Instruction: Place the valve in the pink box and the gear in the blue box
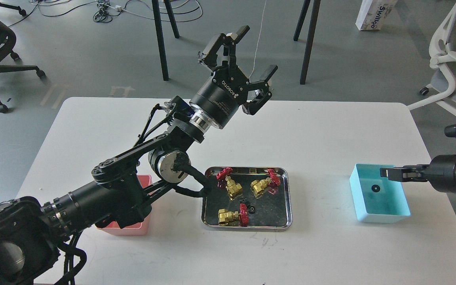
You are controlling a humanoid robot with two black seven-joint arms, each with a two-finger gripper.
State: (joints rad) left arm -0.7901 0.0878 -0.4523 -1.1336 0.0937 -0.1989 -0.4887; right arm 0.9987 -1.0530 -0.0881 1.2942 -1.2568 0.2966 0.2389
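A gear lies inside the blue box on the counter. The right gripper hangs over that box; I cannot tell how its fingers stand. The left gripper is raised, fingers spread and empty. Three valves and two more gears sit in the steel tray. The pink box is mostly hidden behind the left arm.

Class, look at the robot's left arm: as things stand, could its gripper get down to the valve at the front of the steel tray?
Probably yes. The left gripper is open and raised beyond the steel tray, and nothing covers the front valve, though the arm's own elbow hangs near the tray's left edge.
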